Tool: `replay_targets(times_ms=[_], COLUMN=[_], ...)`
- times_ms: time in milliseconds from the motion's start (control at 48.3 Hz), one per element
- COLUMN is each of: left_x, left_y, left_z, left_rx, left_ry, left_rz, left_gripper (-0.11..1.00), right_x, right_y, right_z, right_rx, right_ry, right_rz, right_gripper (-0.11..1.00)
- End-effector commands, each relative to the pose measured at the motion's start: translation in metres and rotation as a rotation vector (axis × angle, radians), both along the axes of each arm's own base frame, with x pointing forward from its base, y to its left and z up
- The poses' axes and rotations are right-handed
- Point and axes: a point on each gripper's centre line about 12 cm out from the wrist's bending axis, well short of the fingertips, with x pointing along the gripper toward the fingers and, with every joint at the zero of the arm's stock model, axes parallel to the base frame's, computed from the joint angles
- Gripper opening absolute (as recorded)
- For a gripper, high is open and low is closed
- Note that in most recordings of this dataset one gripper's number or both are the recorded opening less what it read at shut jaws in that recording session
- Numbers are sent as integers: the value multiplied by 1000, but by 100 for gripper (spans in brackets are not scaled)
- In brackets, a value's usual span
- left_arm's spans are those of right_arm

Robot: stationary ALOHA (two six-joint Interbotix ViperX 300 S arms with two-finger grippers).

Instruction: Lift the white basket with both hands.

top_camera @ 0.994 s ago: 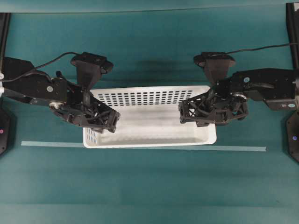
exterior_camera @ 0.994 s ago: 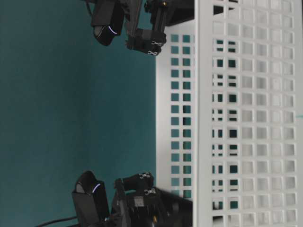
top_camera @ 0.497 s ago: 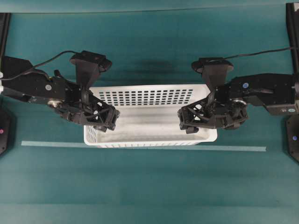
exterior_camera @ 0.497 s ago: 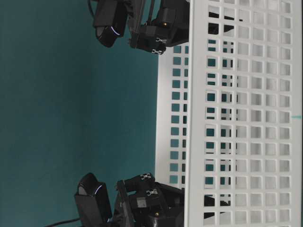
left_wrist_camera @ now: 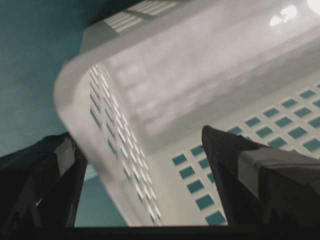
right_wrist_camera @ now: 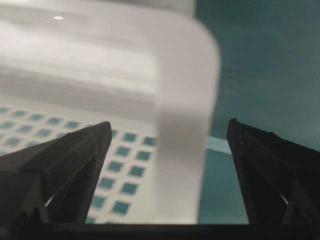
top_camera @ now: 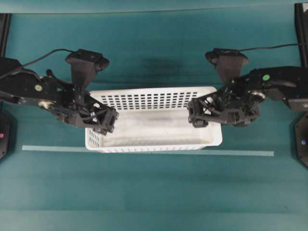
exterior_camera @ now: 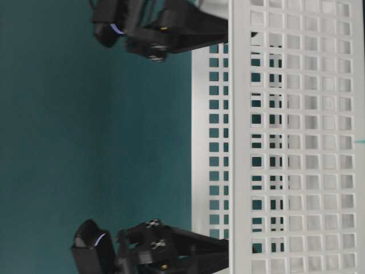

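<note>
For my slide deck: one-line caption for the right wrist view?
Open right gripper straddling the white basket rim, one finger inside, one outside.

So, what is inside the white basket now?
The white basket shows only its bare floor, plus one finger of each open gripper, left and right. The floor under them is empty.

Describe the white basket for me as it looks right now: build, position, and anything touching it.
The white basket looks like plastic: rectangular, rounded corners, rolled rim, walls pierced by rows of small holes, solid empty floor. It sits upright on the teal table beside a pale tape line. The left gripper and right gripper each straddle an end wall, jaws open, no finger visibly pressing it.
</note>
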Motion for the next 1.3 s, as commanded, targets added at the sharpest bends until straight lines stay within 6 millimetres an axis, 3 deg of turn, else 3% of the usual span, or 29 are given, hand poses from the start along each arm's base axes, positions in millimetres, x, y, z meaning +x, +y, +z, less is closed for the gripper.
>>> replay_targets(times_ms=[0, 186, 455, 642, 807, 973, 1097, 1283], left_x=[0, -9, -46, -61, -72, -89, -102, -119], left_y=[-1, -2, -5, -8, -9, -15, -16, -18], left_z=[11, 37, 73, 110, 131, 163, 184, 197], left_rx=[8, 13, 14, 69, 116, 215, 301, 412], left_ry=[-35, -85, -60, -226, -377, -623, -775, -842], left_rz=[-8, -9, -10, -96, -140, -233, -284, -365], left_gripper=[90, 90, 90, 90, 90, 90, 90, 90], right_x=[7, 1, -14, -16, -17, -22, -28, -42], right_y=[-3, -8, -15, -14, -14, -8, -3, -1], right_z=[12, 42, 90, 127, 159, 191, 206, 222], right_rx=[-15, -20, -66, -196, -300, -443, -555, -676], right_ry=[-44, -81, -151, -322, -495, -691, -818, -944], right_rz=[0, -4, 26, 171, 215, 300, 350, 368], right_gripper=[96, 96, 96, 95, 95, 95, 95, 95])
